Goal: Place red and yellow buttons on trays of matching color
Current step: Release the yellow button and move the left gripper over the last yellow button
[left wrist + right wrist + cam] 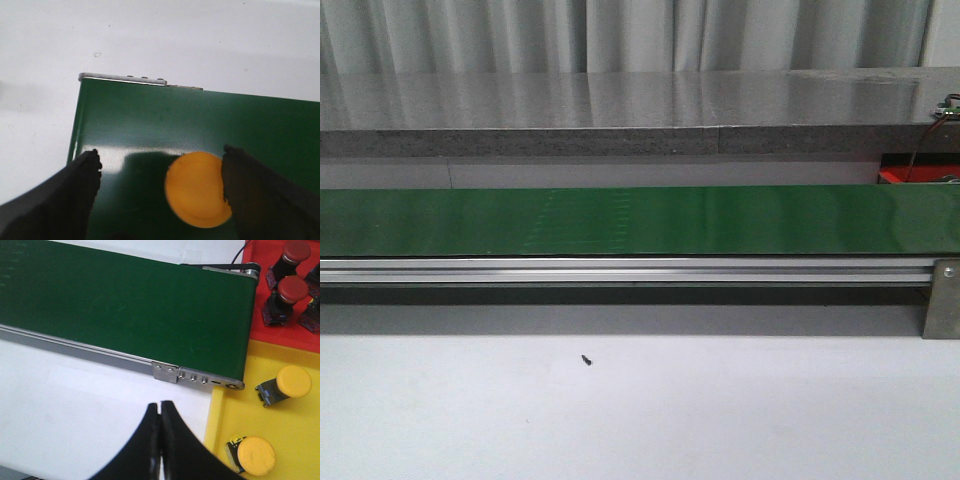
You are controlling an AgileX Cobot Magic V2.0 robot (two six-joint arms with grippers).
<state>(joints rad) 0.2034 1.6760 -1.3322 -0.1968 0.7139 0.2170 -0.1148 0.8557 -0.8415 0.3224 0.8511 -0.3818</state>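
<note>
Yellow button (197, 190) sits on the green belt (200, 120) between the left end effector's (160, 187) partly open, empty jaws, touching one finger; right end effector (160, 440) is closed, empty.

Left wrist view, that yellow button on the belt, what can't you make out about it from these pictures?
- Yellow button, left wrist view: blurred cap only; body beneath is hidden, one side covered by a finger.
- Contact with that finger: cannot tell.
- Front view: button and left gripper lie outside the frame.

Yellow button (197, 190) on green belt (200, 120)
</note>
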